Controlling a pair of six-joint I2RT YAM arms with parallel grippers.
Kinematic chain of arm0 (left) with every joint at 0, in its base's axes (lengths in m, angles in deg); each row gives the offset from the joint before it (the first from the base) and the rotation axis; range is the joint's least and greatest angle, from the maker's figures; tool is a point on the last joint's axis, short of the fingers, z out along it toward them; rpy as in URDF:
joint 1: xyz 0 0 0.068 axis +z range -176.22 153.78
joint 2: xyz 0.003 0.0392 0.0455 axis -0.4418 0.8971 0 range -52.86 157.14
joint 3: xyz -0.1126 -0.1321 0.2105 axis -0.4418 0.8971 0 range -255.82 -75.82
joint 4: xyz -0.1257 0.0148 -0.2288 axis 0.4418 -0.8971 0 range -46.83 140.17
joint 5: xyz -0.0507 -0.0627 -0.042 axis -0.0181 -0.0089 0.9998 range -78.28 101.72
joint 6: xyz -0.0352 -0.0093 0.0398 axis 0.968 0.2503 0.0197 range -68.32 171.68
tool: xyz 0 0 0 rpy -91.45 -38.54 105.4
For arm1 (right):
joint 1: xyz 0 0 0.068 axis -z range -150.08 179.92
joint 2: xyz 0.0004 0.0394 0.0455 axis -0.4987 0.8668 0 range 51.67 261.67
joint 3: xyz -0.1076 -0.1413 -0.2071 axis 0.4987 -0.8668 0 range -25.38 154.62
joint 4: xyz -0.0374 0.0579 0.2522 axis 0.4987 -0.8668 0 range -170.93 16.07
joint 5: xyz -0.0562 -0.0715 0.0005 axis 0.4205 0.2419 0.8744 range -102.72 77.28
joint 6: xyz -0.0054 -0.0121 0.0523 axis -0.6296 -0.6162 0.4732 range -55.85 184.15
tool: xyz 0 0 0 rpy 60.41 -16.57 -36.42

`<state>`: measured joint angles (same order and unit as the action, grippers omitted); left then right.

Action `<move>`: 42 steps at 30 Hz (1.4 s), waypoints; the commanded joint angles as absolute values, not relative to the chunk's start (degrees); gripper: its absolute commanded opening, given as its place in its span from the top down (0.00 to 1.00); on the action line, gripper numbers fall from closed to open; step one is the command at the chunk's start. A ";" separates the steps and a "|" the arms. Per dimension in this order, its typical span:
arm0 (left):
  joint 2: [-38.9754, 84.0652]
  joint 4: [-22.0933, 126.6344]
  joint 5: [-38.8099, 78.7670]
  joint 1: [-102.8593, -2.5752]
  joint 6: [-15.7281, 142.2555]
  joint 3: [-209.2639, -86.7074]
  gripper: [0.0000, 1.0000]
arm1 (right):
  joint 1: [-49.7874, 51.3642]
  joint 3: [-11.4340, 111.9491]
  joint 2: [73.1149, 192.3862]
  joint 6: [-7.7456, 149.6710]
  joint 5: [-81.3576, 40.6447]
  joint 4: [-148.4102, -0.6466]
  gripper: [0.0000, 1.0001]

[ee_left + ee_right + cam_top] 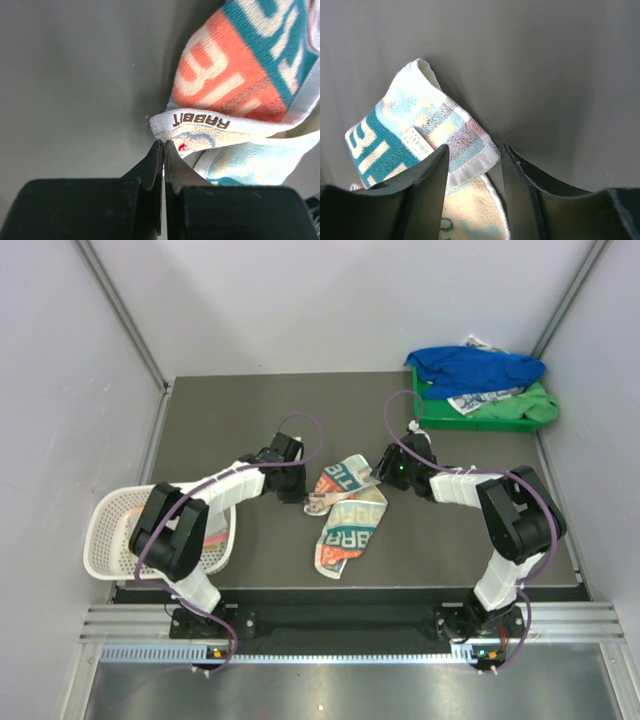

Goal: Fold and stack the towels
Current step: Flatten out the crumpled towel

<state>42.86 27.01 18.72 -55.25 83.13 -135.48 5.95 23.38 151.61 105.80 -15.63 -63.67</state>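
Note:
A cream, teal and orange towel with big letters (pixel 345 515) lies crumpled mid-table. My left gripper (pixel 300 495) is at its left edge. In the left wrist view the jaws (pixel 163 142) are shut, pinching the towel's (pixel 235 75) white hem corner marked "RABBIT". My right gripper (pixel 385 472) is at the towel's upper right. In the right wrist view it (pixel 475 155) is open, with the towel's (pixel 405 125) white-hemmed corner lying between its fingers. A royal blue towel (pixel 475 368) lies heaped on a white towel with navy print (pixel 480 400).
Both of those towels rest in a green plastic tray (pixel 535 412) at the back right. A white mesh basket (pixel 105 530) hangs over the table's left edge, with pale cloth inside. Grey walls close in three sides.

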 commanded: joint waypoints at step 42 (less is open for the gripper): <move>7.72 16.32 19.00 -61.11 64.09 -155.61 1.00 | 0.30 39.39 112.85 88.16 -10.43 -82.80 1.00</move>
<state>13.57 17.63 15.47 -60.76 70.16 -151.17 1.49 34.11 117.95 95.35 -12.51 -78.21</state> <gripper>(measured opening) 0.015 0.026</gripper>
